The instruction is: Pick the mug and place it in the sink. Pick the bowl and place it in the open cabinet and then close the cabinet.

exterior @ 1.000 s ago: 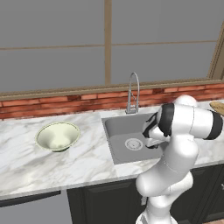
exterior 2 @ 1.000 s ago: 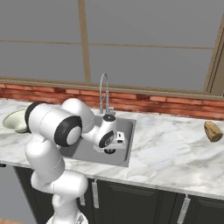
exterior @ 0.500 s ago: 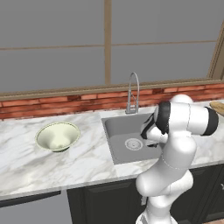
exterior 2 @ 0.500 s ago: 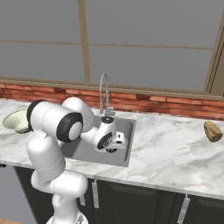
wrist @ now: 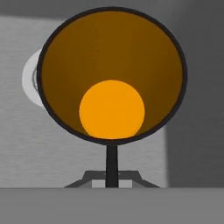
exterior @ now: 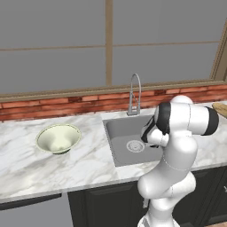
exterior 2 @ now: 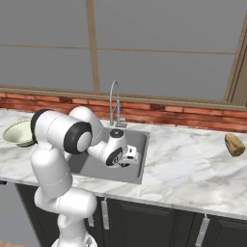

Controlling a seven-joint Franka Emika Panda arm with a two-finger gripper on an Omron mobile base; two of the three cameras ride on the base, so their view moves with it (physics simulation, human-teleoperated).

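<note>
No readable txt, labels, brands or nos. on anything in view.

a rendered home kitchen. a marble tabletop (exterior: 84, 164) runs across the middle of the frame with a grey sink (exterior: 119, 133) and chrome faucet (exterior: 135, 91) at centre. a red brick backsplash (exterior: 57, 106) sits under wide windows (exterior: 57, 44) above, dark cabinets (exterior 2: 159, 222) along the bottom.

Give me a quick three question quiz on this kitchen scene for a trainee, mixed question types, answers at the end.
1. True or false: the bowl sits inside the sink.
2. In the hand view, the mug interior is: A) blue B) orange C) white.
3. Fill in: the gripper hangs over the ____.

Key: 1. False, it rests on the marble counter, to the left of the sink in the left base view. 2. B. 3. sink.
</note>
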